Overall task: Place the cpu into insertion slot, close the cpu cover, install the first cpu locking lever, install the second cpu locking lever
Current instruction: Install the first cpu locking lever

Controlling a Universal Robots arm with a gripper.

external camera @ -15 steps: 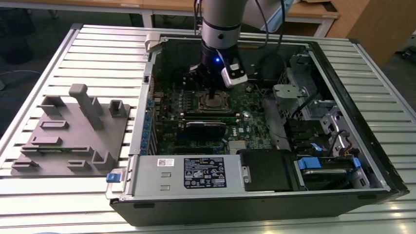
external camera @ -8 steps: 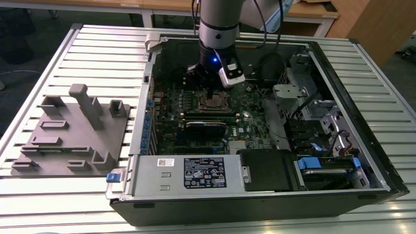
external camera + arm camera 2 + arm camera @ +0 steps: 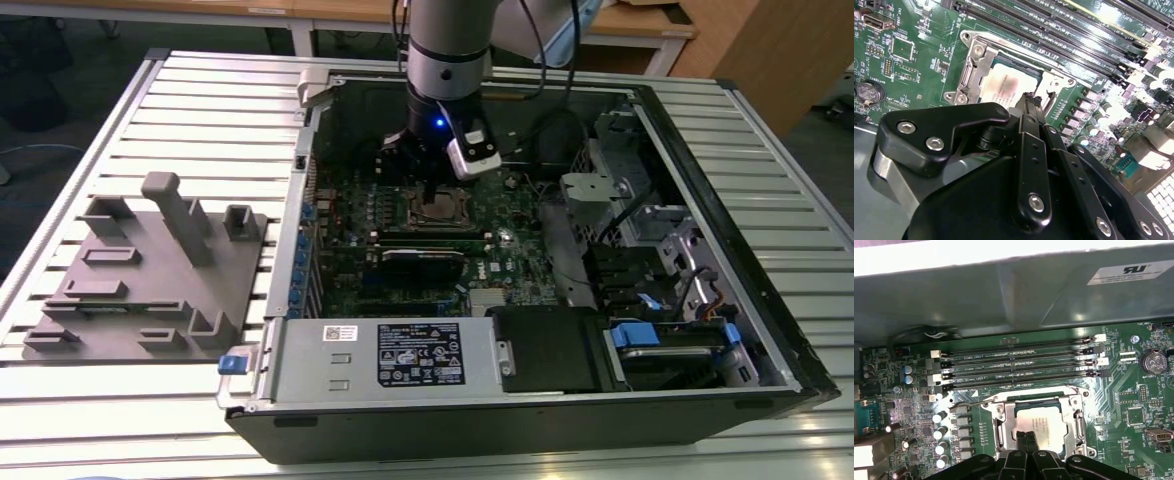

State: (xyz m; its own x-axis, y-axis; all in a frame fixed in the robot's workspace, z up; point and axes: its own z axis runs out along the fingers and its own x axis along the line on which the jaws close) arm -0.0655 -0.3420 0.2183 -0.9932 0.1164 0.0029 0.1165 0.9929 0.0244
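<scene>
cpu (image 3: 1043,426) — lay flat inside the cpu cover (image 3: 1002,416), framed on every side.
gripper (image 3: 1026,439) — fingers pressed together, tips set at the cpu cover's edge, possibly touching it.
thin wire lever (image 3: 971,403) — lay just beside the cpu cover.

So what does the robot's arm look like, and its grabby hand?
The arm is a smooth silver-grey tube with a dark band and a small blue light. A white-and-black box sits on its side. The gripper is chunky black links with shiny silver screws.
</scene>
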